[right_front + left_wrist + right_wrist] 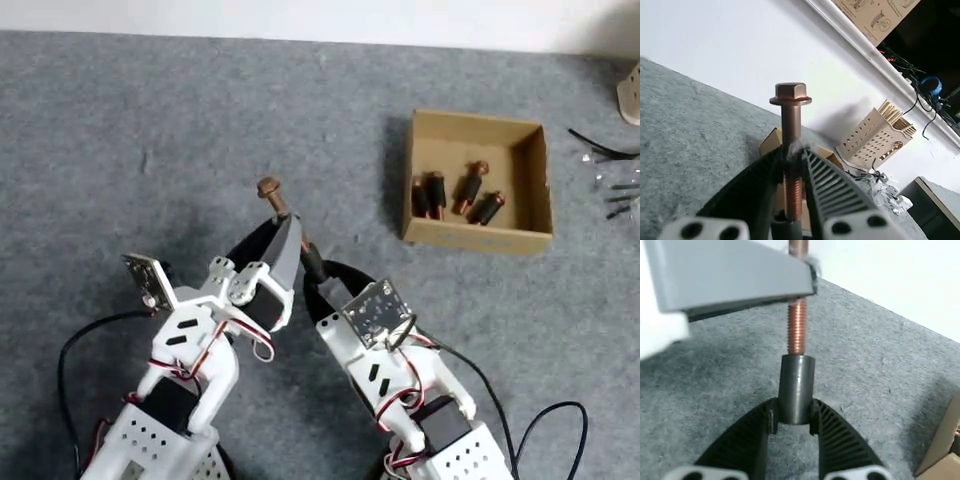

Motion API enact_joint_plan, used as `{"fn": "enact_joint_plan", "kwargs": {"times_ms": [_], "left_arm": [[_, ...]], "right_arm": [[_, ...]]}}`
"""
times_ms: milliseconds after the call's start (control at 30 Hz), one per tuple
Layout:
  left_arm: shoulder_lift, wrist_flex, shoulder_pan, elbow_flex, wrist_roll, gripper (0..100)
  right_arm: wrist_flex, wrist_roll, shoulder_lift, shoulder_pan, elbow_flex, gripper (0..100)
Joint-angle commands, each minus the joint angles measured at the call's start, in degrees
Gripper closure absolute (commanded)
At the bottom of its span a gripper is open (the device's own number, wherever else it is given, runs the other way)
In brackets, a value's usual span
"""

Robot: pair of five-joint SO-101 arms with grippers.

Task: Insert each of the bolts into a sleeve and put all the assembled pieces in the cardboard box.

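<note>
My left gripper (290, 225) is shut on a copper bolt (272, 195), which stands head up between the ribbed fingers (830, 180) in the left wrist view. Its threaded end (797, 332) sits at the mouth of a dark sleeve (796, 387); how far in it goes cannot be told. My right gripper (795, 412) is shut on that sleeve, just beside the left gripper near the table's middle (312, 265). The cardboard box (527, 160) lies to the right and holds several assembled pieces (468, 188).
The table is covered in grey felt (150, 130). Loose black cables (610, 170) and a white object (630, 95) lie at the right edge beyond the box. A perforated beige holder (880, 135) stands against the white wall behind the table.
</note>
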Motion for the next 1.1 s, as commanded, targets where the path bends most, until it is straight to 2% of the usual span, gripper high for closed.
{"fn": "enact_joint_plan", "kwargs": {"times_ms": [0, 600, 867, 1067], "left_arm": [[0.22, 1.32, 3.21, 1.19, -0.35, 100], [0.22, 3.43, 4.26, 0.92, -2.81, 100], [0.66, -0.09, -0.75, 1.36, -2.55, 100], [0.75, 0.09, 2.95, 1.36, -2.73, 100]], "right_arm": [[-2.24, 0.62, -1.71, 0.57, 5.23, 99.4], [-2.24, 0.62, -1.71, 0.57, 5.23, 99.4], [-2.24, 0.62, -1.71, 0.57, 5.23, 99.4], [-2.24, 0.70, -1.71, 0.57, 5.23, 99.4]]}}
